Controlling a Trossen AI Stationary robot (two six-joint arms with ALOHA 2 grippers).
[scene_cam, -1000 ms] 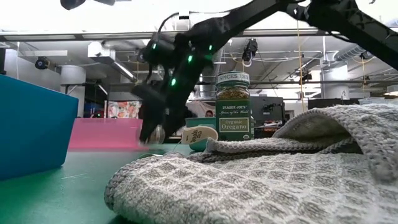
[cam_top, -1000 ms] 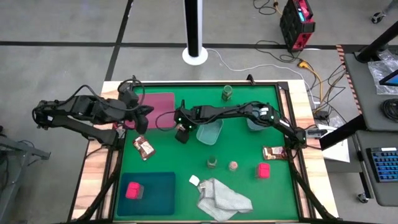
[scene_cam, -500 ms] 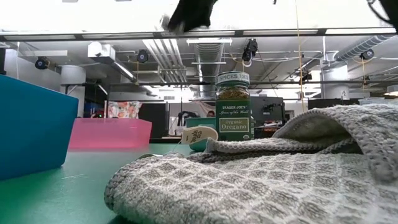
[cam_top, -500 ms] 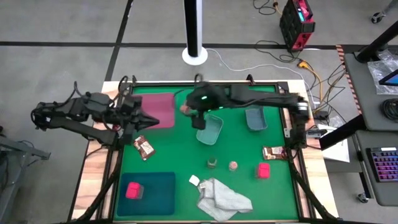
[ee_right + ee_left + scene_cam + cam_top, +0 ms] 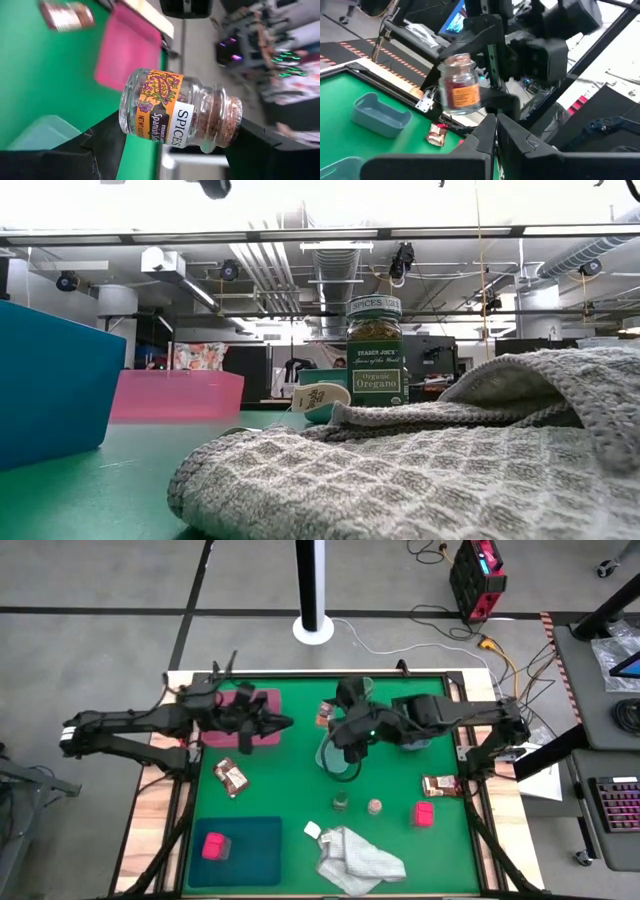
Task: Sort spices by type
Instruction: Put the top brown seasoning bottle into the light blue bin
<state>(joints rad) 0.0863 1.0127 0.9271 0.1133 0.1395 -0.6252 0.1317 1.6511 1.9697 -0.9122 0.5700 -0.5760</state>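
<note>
My right gripper [image 5: 333,720] hangs above the table near the bluish tub [image 5: 338,752], shut on a tan-topped spice jar [image 5: 165,107] with an orange label. My left gripper [image 5: 283,722] is shut and empty, at the pink tray's [image 5: 250,712] right edge, pointing at that jar [image 5: 460,85]. Standing on the table are a second tan-topped jar [image 5: 375,807] and two dark green jars [image 5: 342,802] [image 5: 365,688]. Two brown sachets [image 5: 232,777] [image 5: 440,785] lie flat. One pink block [image 5: 425,813] sits on the table, the other [image 5: 214,846] on the teal tray. My right gripper pinches the tan-topped jar lengthwise: one finger [image 5: 102,142] is at its glass base [image 5: 126,107], the other at its cork top [image 5: 227,122]. The jar is lifted clear of the table. In the left wrist view it stands about upright, cork end up.
A white-grey cloth [image 5: 355,855] lies at the near edge, filling the low view's foreground [image 5: 420,470] in front of the oregano jar [image 5: 375,350]. A second bluish tub [image 5: 410,732] sits right of centre. The teal tray [image 5: 250,855] is at the near left.
My right gripper has lifted the tan-topped jar off the table beside the tub, rising out of the low view, then carried it toward the table's right and turned at the wrist. My left gripper has moved right across the pink tray toward the jar.
</note>
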